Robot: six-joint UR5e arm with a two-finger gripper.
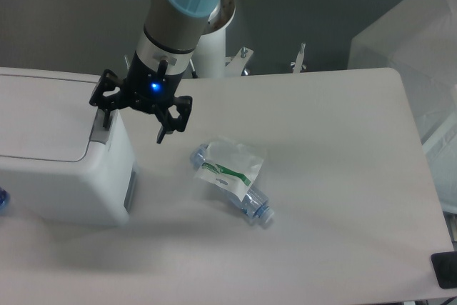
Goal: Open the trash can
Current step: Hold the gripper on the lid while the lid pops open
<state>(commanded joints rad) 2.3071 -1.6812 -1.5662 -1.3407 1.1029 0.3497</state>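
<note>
Trash can (61, 169) stood just under and to the camera-left of the fingers (107, 116), a big white box of plastic with rounded corners on the pale surface (343, 176). Its flat lid (43, 116) lay shut and level, and the grey tab (100, 128) sat on the rim at the can's near-right edge, right below one finger. The gripper (137, 121) hung spread wide and held nothing; one finger was over the tab and the other was out past the can's side wall, above the bare surface. I judged the can to be stiff and rather light for its size, with smooth walls that would slip, so it could slide on the surface if it was pushed sideways. The lid seemed thin and would probably flex a little. The best place to act looked to be the tab, by pressing or lifting it, not the wide body. The can's long axis ran across the picture, away from the fingers to the camera-left, and its tab side pointed toward them. A crushed bottle (232, 176) lay beyond the fingers on the other side, apart from the can.
</note>
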